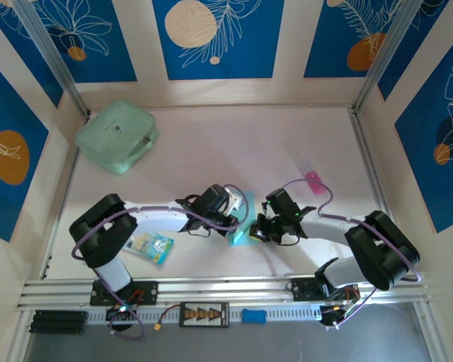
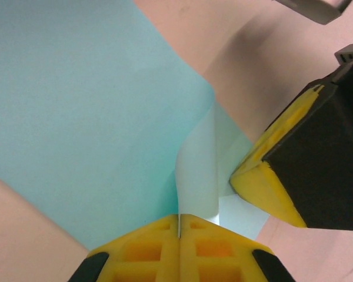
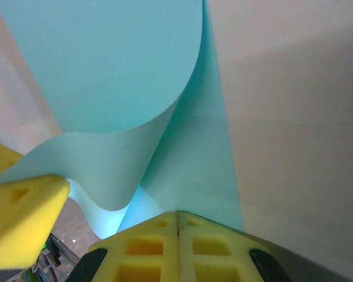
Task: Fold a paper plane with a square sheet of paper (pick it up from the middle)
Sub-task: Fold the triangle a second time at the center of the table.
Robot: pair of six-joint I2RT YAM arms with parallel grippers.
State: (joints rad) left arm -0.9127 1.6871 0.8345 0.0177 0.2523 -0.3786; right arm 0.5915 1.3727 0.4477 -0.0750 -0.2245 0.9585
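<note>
Pale counter (image 1: 234,143) holds the thin light-blue square sheet of paper (image 1: 244,224), well apart from the mint-green pouch (image 1: 117,136). Left fingers (image 2: 147,247) and right fingers (image 3: 212,247) both pinch it, curled. First fold, likely; next, line edges up.

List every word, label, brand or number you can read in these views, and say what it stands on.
No text is readable.
printed packet: blue-and-white print, too small and blurred to read.
mint-green pouch: a small dark mark near its middle, too small to tell.
light-blue paper: plain, no print.
wall panels: leaf and circle patterns, no lettering.
</note>
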